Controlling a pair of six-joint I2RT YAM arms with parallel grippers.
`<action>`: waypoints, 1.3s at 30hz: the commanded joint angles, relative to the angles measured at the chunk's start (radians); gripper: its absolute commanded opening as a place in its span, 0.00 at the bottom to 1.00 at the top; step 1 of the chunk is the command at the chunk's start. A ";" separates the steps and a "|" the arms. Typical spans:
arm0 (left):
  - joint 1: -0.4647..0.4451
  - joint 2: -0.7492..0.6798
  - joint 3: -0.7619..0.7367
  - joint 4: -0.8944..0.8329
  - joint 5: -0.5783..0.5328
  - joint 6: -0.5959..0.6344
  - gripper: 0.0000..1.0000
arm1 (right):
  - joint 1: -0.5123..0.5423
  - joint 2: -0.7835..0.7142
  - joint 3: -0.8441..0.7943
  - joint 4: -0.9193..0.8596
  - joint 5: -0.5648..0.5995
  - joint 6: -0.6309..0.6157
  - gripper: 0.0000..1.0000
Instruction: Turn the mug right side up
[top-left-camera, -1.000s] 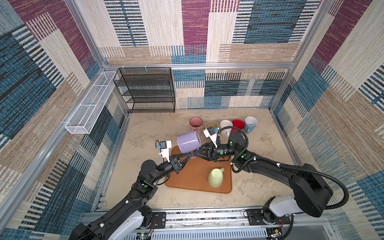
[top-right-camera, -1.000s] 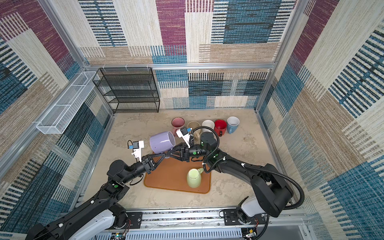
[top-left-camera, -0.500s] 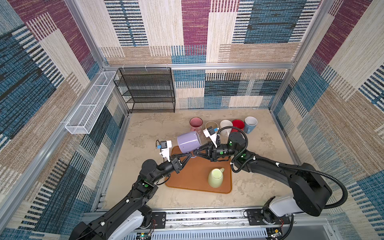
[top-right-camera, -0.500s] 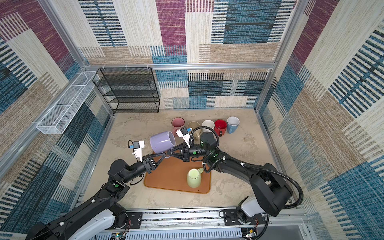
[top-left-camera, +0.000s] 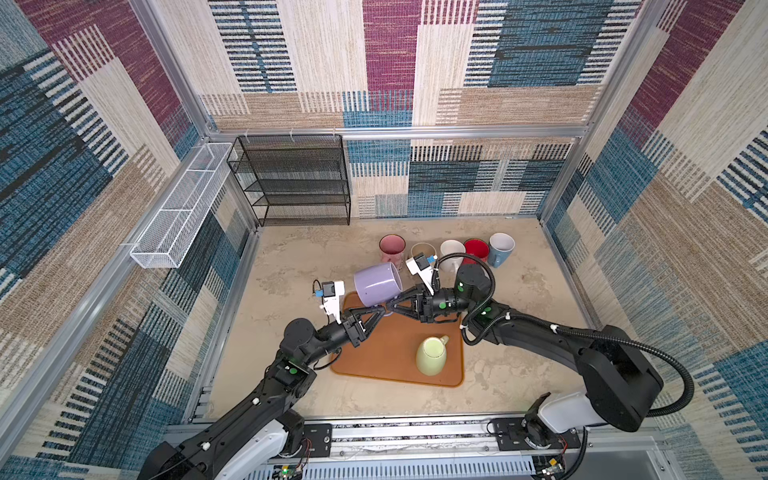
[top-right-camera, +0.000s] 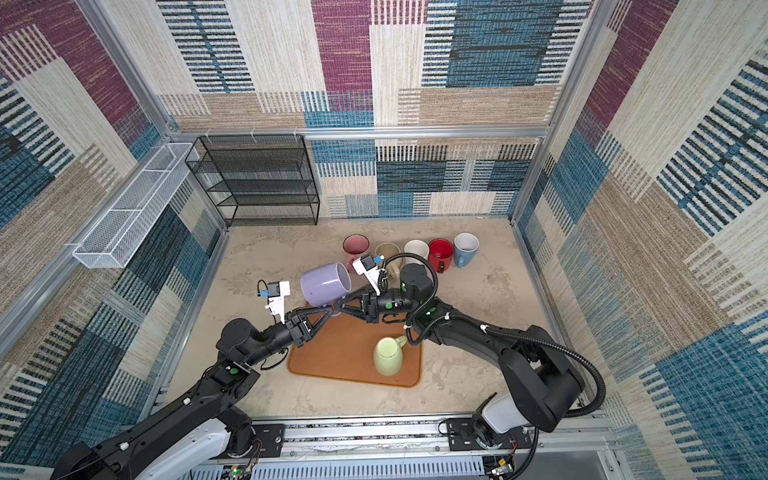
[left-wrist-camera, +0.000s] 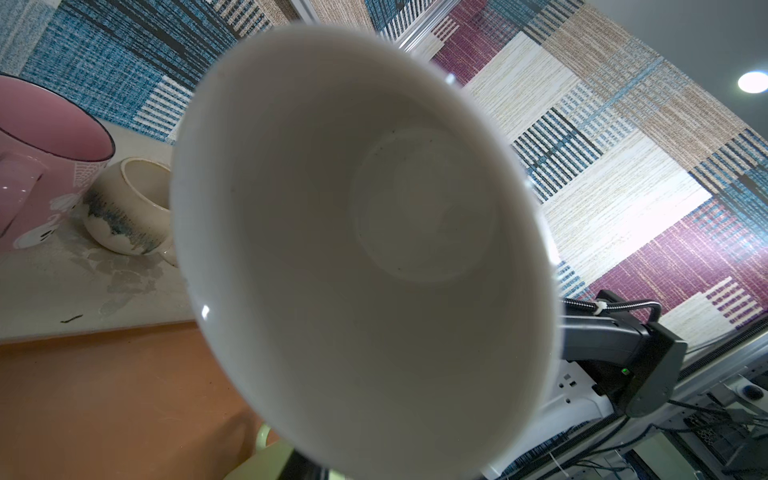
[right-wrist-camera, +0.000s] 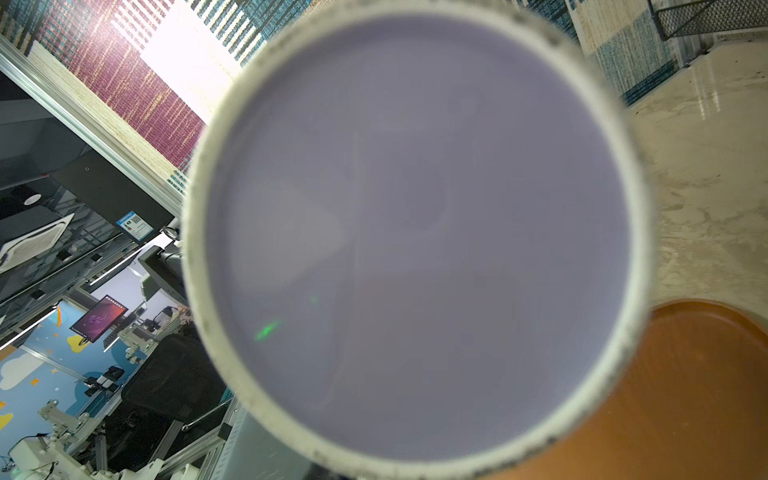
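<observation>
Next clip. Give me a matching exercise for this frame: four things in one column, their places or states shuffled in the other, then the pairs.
1. lavender ceramic mug
2. pale green ceramic mug
3. pink ceramic mug
4. black wire shelf rack

A. resting on the orange rubber mat
B. standing in the far left corner
C. mouth up on the beige stone tabletop
D. tipped sideways, held in the air

Pairs: 1-D, 2-A, 3-C, 4-B

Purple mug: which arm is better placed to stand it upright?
Probably right: left gripper and right gripper meet at the sideways purple mug, but right faces its base, nearer the upright mugs.
</observation>
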 joint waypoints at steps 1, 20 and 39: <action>0.002 0.003 0.007 0.087 0.001 0.024 0.36 | 0.002 0.003 0.000 0.081 -0.035 0.029 0.00; 0.002 0.035 -0.008 0.210 0.018 -0.004 0.24 | 0.002 0.016 -0.019 0.251 -0.118 0.142 0.00; 0.001 0.060 -0.002 0.272 0.030 -0.019 0.22 | 0.013 0.045 -0.026 0.313 -0.152 0.177 0.00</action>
